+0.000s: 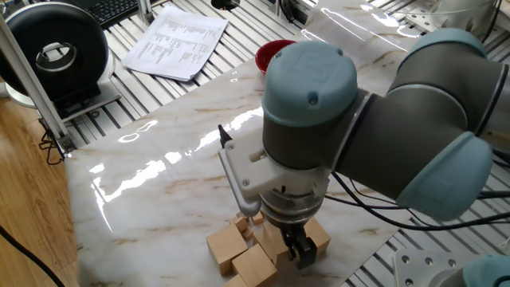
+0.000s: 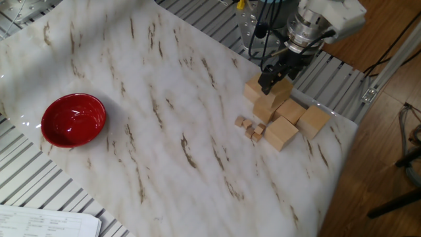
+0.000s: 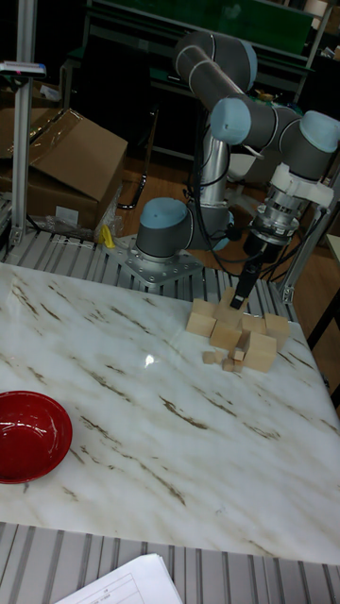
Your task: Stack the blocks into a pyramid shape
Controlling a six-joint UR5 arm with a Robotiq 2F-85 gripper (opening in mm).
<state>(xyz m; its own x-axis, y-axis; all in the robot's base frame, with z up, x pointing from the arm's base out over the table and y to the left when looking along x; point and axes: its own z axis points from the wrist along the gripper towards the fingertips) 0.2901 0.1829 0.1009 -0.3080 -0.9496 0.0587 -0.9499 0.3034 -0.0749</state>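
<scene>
Gripper (image 2: 275,80) sits directly over the raised block (image 2: 277,92) near the table's (image 2: 164,131) corner; I can't tell its grip.

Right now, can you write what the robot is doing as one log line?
gripper: over blocks, jaw state unclear | top cube: on stack | red bowl: far away
</scene>
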